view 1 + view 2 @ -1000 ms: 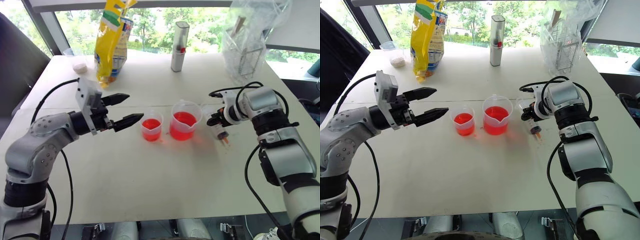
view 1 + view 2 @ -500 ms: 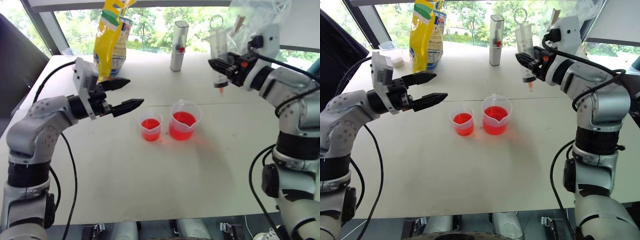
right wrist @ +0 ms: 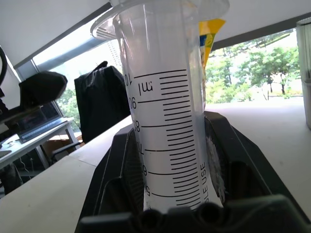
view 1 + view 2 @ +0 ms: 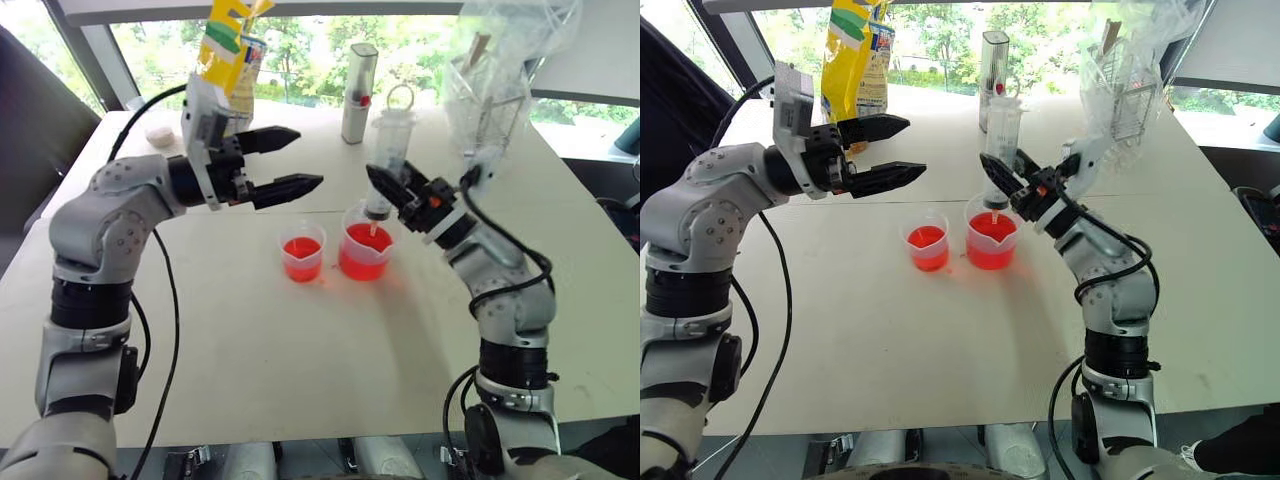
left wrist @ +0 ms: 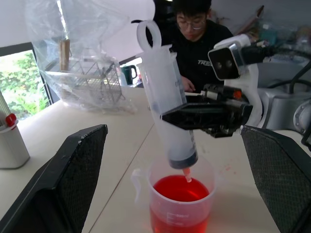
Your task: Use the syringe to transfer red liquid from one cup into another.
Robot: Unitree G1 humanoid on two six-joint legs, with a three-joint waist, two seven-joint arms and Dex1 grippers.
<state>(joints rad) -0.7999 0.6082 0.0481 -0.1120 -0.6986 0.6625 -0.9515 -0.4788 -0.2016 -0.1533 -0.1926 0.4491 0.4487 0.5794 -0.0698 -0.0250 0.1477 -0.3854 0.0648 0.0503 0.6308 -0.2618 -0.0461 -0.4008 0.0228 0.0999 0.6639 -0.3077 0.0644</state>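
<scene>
- White table [image 4: 300, 390] by the window, clutter along the far edge; work zone is mid-frame in the head views.
- Syringe [image 4: 388, 160] is near upright, slightly tilted, orange tip just over the red liquid [image 4: 365, 240] in the beaker [image 4: 370, 241]. Looks like the draw step, barely started; plunger still in.
- Right gripper [image 4: 385, 195] is clamped tight round the lower barrel, holding the syringe from the right side of frame.
- To do it well: drop the tip below the surface, keep it centred off the beaker wall, then pull the plunger ring at the top straight along the barrel.
- Left gripper [image 4: 290, 160] hovers up-left of the syringe, fingers spread wide, nothing in them. Likely candidate for the plunger ring.
- Small cup [image 4: 303, 252] sits just left of the beaker, already some red in it; short hop for the transfer.
- Room: open table toward the bottom of frame. Upper frame has yellow bag [image 4: 222, 75], silver canister [image 4: 358, 92], bagged wire rack [image 4: 488, 95] — keep lifts low and short.
</scene>
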